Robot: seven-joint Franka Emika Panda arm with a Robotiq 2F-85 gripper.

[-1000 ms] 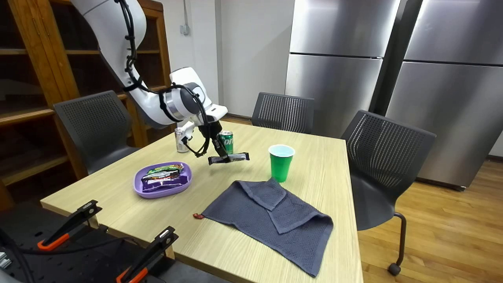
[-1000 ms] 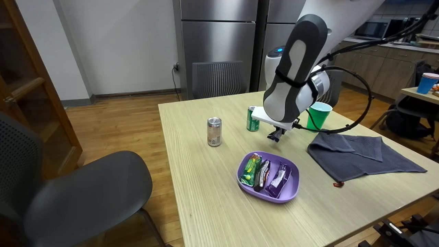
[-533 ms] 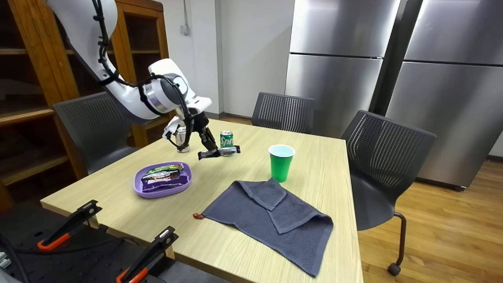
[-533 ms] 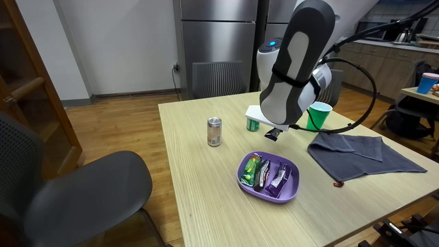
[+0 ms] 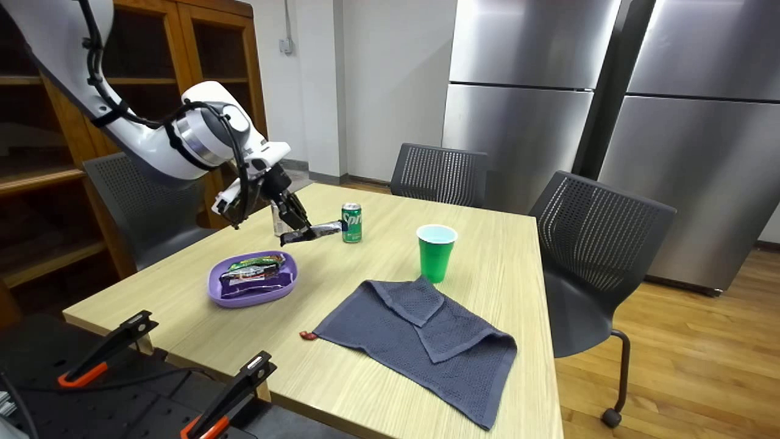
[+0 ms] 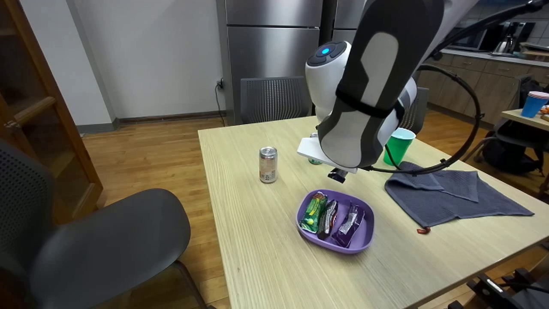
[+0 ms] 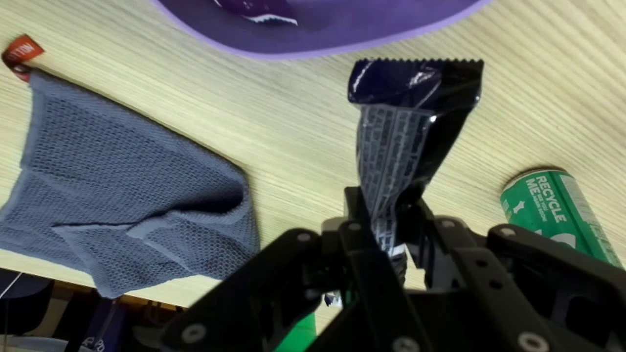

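My gripper (image 7: pixel 384 210) is shut on the middle of a dark-wrapped bar (image 7: pixel 396 142) with a silver printed back. In an exterior view the gripper (image 5: pixel 306 231) holds the bar (image 5: pixel 326 230) above the table, between a purple tray (image 5: pixel 268 299) and a green Sprite can (image 5: pixel 351 225). The arm hides most of this can in an exterior view (image 6: pixel 315 162). The tray (image 6: pixel 365 234) holds a green bar (image 6: pixel 314 212), a black bar (image 6: pixel 328 219) and a purple bar (image 6: pixel 349 225). In the wrist view the held bar's far end lies just short of the tray rim (image 7: pixel 293 53).
A beige-silver can (image 6: pixel 268 165) stands on the table (image 6: pixel 257 240) near the tray. A green cup (image 5: pixel 436 256) stands beside a folded dark blue towel (image 5: pixel 414 347). Chairs (image 5: pixel 603 262) surround the table. Clamps (image 5: pixel 244 378) grip its near edge.
The gripper has carried the bar away from the cup, nearer the tray and slightly higher. The Sprite can has come into fuller view in an exterior view. The other table objects have not moved.
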